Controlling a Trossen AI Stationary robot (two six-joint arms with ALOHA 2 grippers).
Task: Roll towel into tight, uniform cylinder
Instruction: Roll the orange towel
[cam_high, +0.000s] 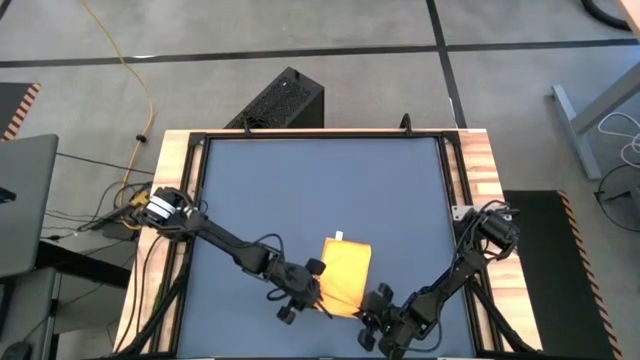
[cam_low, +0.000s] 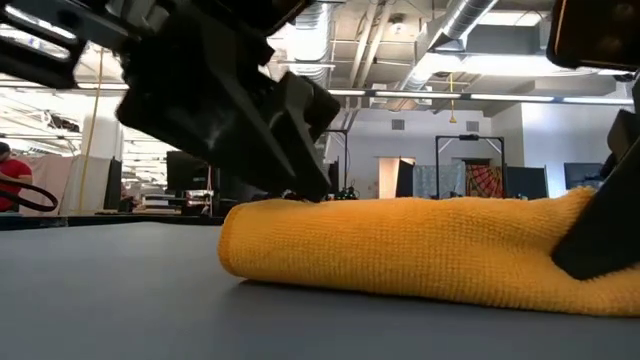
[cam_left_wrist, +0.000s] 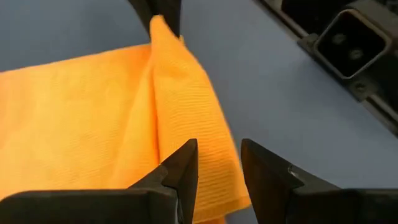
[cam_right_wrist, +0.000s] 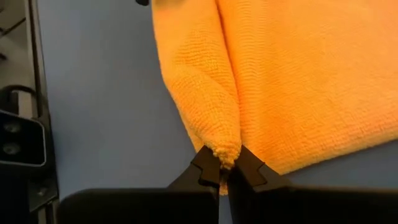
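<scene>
The right gripper is pinching the towel corner tight; the left gripper is hovering over its edge, fingers parted.

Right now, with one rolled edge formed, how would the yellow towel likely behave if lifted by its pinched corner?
The towel would probably sag and drape: it already bunches into a soft fold where the right tool pinches it. The loose roll looks apt to unroll, since nothing binds it. Its textured weave likely grips rather than slips.
</scene>
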